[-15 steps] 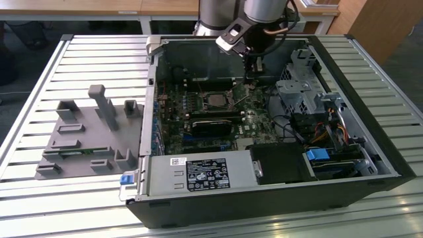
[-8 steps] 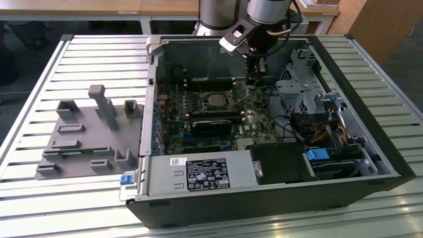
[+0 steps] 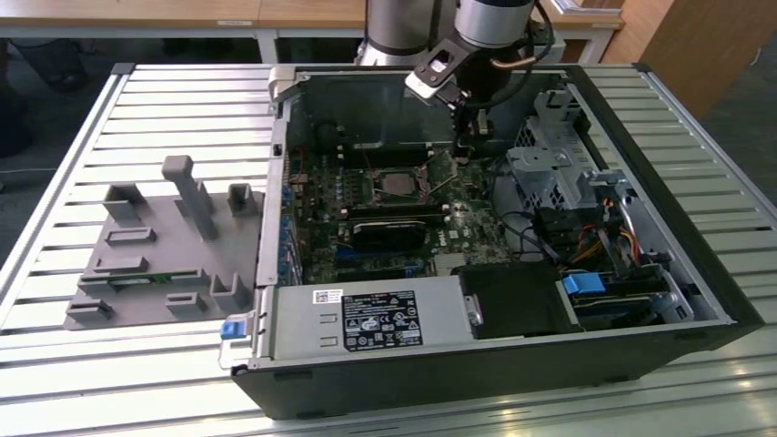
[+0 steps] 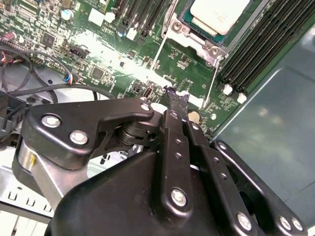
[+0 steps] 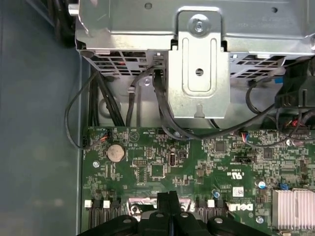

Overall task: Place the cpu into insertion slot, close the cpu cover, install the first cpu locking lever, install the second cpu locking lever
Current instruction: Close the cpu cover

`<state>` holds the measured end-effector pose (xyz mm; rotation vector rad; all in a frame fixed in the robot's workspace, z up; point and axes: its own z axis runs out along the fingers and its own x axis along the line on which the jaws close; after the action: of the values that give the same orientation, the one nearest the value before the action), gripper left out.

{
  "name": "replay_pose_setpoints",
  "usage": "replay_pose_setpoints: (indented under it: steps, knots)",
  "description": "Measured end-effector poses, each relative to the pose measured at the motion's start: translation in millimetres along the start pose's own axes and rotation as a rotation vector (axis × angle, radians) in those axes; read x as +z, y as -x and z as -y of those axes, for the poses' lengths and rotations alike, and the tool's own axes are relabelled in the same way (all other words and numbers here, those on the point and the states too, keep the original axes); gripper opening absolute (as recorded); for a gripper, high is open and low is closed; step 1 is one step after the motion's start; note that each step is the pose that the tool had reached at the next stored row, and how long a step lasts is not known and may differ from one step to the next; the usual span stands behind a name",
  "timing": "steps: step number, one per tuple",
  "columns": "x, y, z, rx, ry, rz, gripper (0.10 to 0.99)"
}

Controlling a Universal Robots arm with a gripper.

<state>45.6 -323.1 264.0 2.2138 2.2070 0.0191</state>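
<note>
Jaws of gripper [image 4: 176,96] clenched flat together in both wrist views, nothing seen between. Black fingertips [image 5: 170,199] hovering just over green motherboard [image 5: 162,169], near its edge by the silver drive cage [image 5: 199,64], well apart from the socket. No contact with the cpu.

In second wrist view, cpu [image 4: 219,14] seated in its socket, silver top up, beyond the fingertips. cpu cover [image 4: 197,42], a silver frame hugging the chip's corner, apparently lying down over it, though most of it cut off by the picture's edge. Thin silver levers [image 4: 158,51], two of them, running out from the socket's corners across the board toward the jaws. Black memory slots [image 4: 256,54] just beside the socket.

In first wrist view, coin battery [image 5: 115,152] on the board near one corner. Black cables [image 5: 162,110] drooping from the drive cage onto the board's edge. Finned silver heatsink [image 5: 295,206] at the opposite corner.

In exterior view, arm [image 3: 486,27] reaching down into open black computer case [image 3: 486,373], gripper [image 3: 468,137] low inside near the case's far wall, cpu [image 3: 395,185] mid-board. Power supply [image 3: 364,319] along the case's near wall. Case lying on slatted metal surface [image 3: 182,100], toward the edge at the exterior view's right. Grey plastic fixture [image 3: 158,246] beside it, toward the edge at the exterior view's left.
</note>
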Motion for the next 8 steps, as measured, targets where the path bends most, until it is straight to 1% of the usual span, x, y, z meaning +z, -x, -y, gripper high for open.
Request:
replay_pose_setpoints:
  steps: [8]
  knots:
    - [3.3, -3.5, -7.6, 0.000, -0.006, 0.0002, 0.106]
